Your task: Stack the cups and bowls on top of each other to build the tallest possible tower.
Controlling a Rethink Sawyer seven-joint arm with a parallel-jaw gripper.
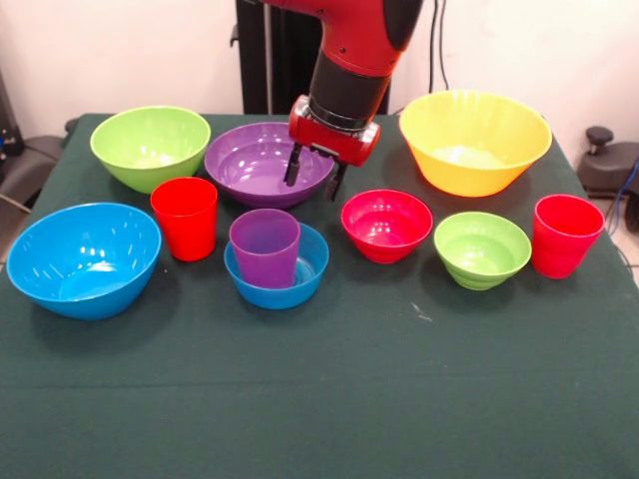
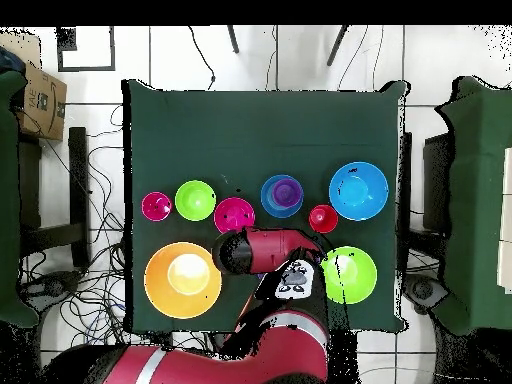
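Apparently reaching for a pick, the pincer (image 1: 317,174) hangs with its fingers apart and empty over the large purple bowl's (image 1: 262,159) rim, the purple cup (image 1: 265,246) already nested in the small blue bowl (image 1: 300,281) just below; next calls for closing on that rim.

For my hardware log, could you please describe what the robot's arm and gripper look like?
The arm is glossy red with black sections, thick and rounded. At its end sits a boxy red gripper with a black collar and two slim black fingers. From overhead, a white patch with dark markings shows on the arm.
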